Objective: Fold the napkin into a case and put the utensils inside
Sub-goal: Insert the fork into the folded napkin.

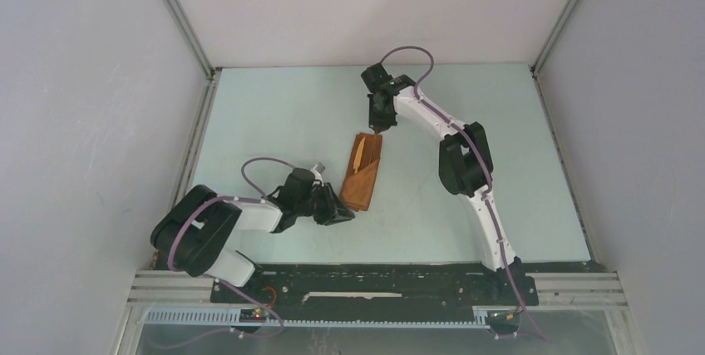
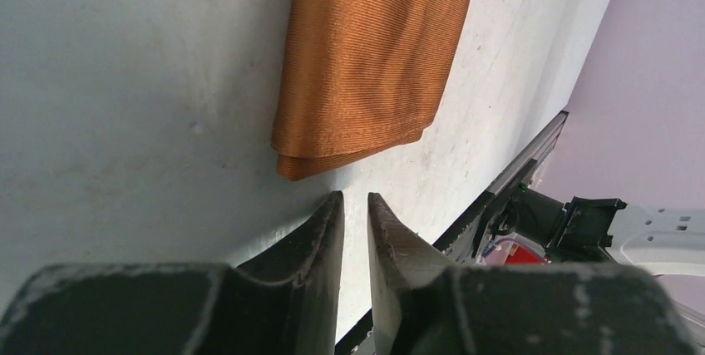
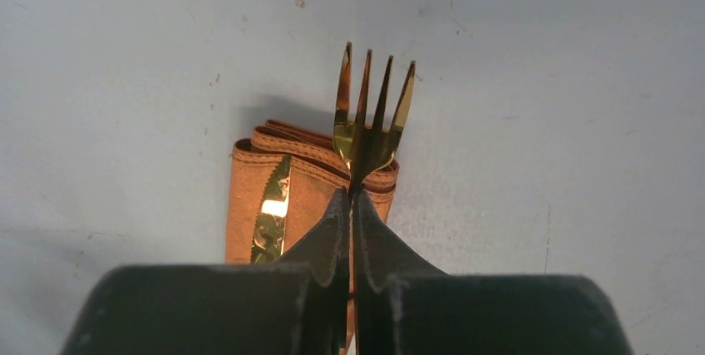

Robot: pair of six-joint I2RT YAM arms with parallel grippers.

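Observation:
The rust-orange napkin lies folded as a narrow case [image 1: 363, 174] in the middle of the table. A golden knife [image 3: 270, 214] lies tucked in it, blade showing. My right gripper [image 3: 351, 195] is shut on the golden fork [image 3: 370, 114] at its neck, over the far end of the case [image 3: 249, 205]; the tines stick out past the cloth's far edge. In the top view the right gripper [image 1: 378, 128] is at the case's far end. My left gripper [image 2: 356, 199] is nearly shut, with a narrow gap and nothing in it, just short of the case's near end [image 2: 366, 64]; it also shows in the top view [image 1: 343, 210].
The pale table [image 1: 274, 114] is walled by grey panels with metal rails on the left and right. The black base rail [image 1: 374, 276] runs along the near edge. The right arm's base shows in the left wrist view [image 2: 582, 222].

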